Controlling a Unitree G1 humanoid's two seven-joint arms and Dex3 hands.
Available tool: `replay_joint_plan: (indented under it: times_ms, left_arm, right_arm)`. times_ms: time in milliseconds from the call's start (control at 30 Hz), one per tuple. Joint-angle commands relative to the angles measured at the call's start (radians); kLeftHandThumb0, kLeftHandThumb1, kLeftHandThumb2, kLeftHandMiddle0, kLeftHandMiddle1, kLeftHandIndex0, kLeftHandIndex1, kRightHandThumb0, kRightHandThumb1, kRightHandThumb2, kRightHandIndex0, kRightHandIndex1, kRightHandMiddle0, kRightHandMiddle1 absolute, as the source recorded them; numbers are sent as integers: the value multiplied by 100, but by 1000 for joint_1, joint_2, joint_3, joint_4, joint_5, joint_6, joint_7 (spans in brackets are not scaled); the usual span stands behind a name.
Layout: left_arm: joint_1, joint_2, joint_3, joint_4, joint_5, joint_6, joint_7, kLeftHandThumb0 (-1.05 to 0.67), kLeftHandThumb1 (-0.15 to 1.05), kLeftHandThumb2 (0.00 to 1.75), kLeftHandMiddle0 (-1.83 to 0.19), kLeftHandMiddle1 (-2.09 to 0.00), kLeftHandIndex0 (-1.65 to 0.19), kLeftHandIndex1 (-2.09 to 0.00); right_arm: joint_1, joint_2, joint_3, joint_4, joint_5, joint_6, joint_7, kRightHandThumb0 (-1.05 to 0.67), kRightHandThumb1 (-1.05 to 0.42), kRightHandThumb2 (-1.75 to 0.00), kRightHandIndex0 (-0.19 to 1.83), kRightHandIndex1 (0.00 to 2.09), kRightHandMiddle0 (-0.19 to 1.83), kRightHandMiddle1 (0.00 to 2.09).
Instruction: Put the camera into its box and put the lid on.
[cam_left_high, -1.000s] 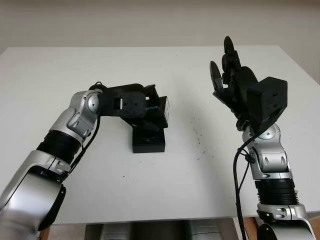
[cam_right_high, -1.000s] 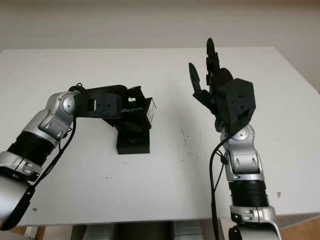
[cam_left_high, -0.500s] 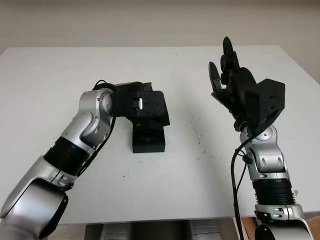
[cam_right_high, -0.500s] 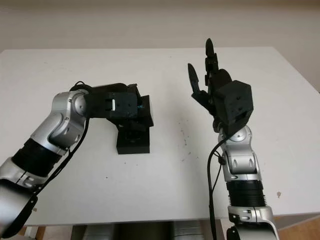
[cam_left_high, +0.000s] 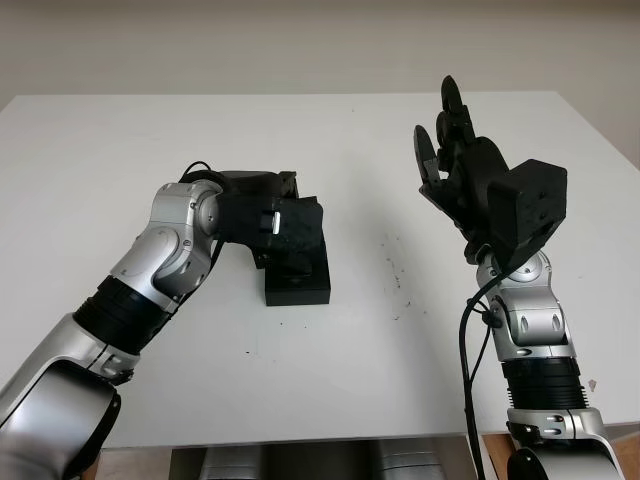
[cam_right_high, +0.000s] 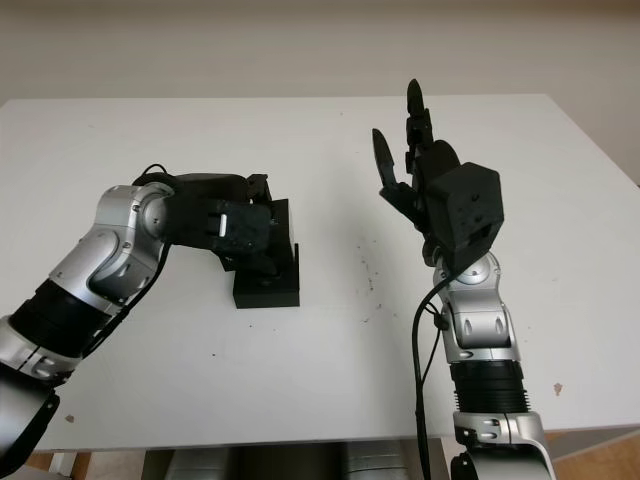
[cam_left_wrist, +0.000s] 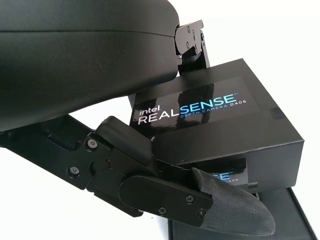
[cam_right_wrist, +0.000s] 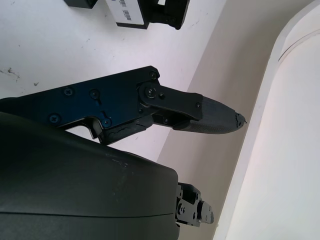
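White desk fills the work area, with a plain pale wall behind it. Small dark specks mark the surface right of centre, between the two arms. Nothing stands between the hands and the box.

Black box base lies flat on the desk, left of centre. Its contents cannot be made out from where I stand.

Left hand is over the far end of the base, fingers curled around the black lid. The lid carries the printed legend "Intel RealSense Depth Camera D405" on its top face. It is held tilted, partly above the base, with its lower edge close over the base; whether the two touch cannot be determined. One finger runs along the lid's side face, and another sits at the lid's far edge.

Right hand is raised well above the desk on the right side, open, holding nothing, well apart from the box.
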Motion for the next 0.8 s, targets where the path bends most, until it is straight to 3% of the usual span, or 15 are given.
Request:
replay_joint_plan:
  times_ms: [0,133,167,233,333,367,433,533,667,767]
  left_arm:
    - [12,21,18,5,-11,-47,21,-21,105,32,-52,-209,-28,-209]
    - [27,45,30,16,-30,-118,27,-20,105,32,-55,-209,-22,-209]
    - [28,46,30,16,-32,-118,17,-22,105,33,-41,-209,-8,-209]
    - [34,42,38,15,-48,-116,2,-23,105,34,-35,-209,1,-206]
    - [48,38,49,6,-71,-116,-1,-23,105,36,-65,-209,-26,-209]
    - [50,38,50,3,-75,-117,-1,-23,105,37,-68,-209,-25,-209]
    - [57,38,51,-1,-79,-123,8,-23,105,37,-71,-209,-29,-209]
    - [66,29,49,-13,-68,-109,21,-23,105,36,-58,-209,-10,-209]
    - [72,10,46,-32,-49,-56,21,-22,105,36,-51,-209,-14,-209]
    - [74,-10,43,-29,-40,-23,31,-23,105,36,-60,-209,-22,-209]
  right_arm:
    - [-16,-2,5,-4,-1,-6,-1,-69,-105,-61,-17,5,-18,5]
    - [-17,0,2,-5,-1,-2,-4,-69,-105,-60,-17,5,-18,5]
    - [-17,-1,1,-4,-1,-3,-4,-69,-105,-60,-17,5,-18,5]
    - [-17,-2,2,-5,-3,-1,-4,-69,-105,-60,-17,5,-18,5]
    - [-17,-4,2,-5,-4,-1,-2,-69,-105,-60,-18,5,-18,5]
    - [-17,-5,2,-3,-5,-3,-2,-69,-105,-60,-17,5,-18,6]
    - [-17,-5,1,-4,-6,-2,-4,-69,-105,-60,-17,6,-17,6]
    - [-17,-5,0,-2,-4,-11,-2,-69,-105,-59,-17,6,-17,6]
    - [-16,-6,-2,1,0,-16,3,-69,-105,-59,-17,5,-17,6]
    - [-15,-5,-3,6,4,-34,7,-67,-105,-60,-18,5,-18,5]
